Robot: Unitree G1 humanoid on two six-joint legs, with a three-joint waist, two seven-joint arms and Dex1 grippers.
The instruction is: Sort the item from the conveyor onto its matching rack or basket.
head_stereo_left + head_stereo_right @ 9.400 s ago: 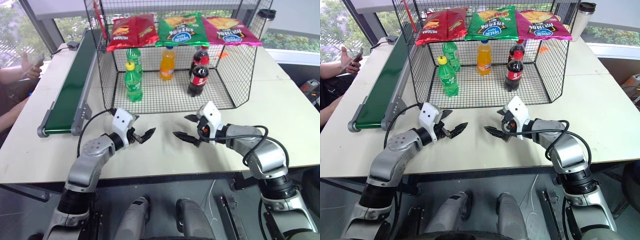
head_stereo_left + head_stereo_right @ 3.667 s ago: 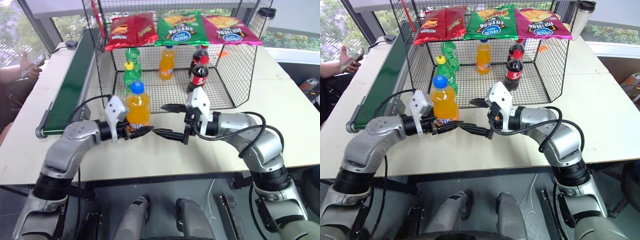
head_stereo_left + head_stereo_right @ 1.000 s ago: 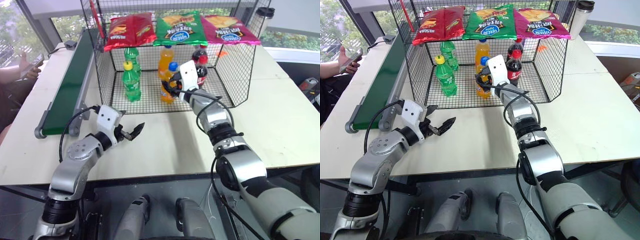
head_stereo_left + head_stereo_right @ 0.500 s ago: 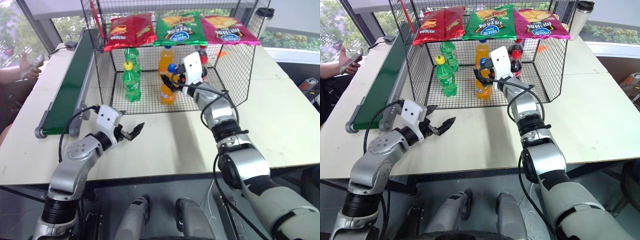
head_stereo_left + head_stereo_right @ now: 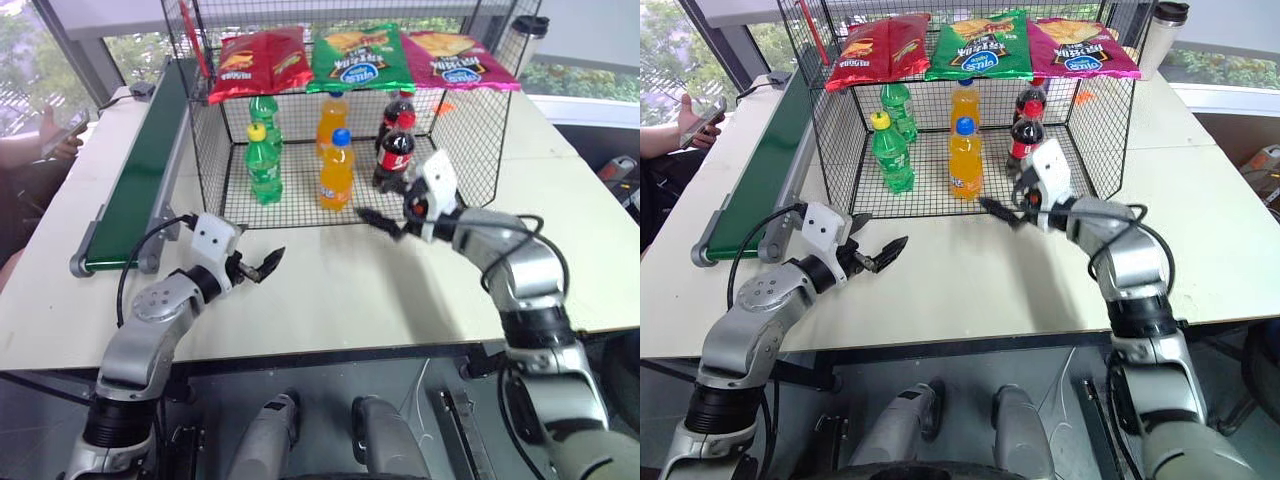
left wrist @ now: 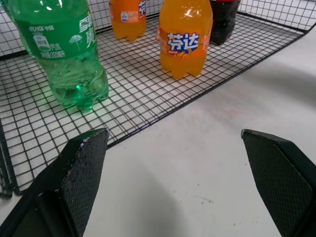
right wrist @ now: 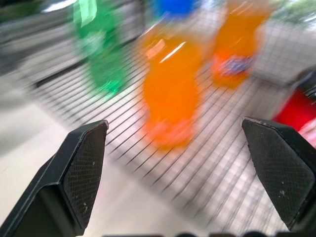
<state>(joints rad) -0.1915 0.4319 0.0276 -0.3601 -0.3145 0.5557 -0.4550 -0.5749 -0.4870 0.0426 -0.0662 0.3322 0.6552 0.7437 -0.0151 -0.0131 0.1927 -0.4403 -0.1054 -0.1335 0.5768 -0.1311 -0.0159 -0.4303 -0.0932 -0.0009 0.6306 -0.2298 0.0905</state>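
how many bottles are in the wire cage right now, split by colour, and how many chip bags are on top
Green bottles: 2
Orange soda bottles: 2
Dark cola bottles: 2
Chip bags on top of the cage: 3, one each red, green and pink
Total: 6 bottles and 3 bags, 9 things

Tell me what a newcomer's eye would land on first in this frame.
Probably the orange soda with its blue cap, standing upright on the mesh floor of the black cage, in front of another orange bottle and between green bottles and cola bottles. Next, the open right gripper just outside the cage front, and three bright chip bags hung along the top.
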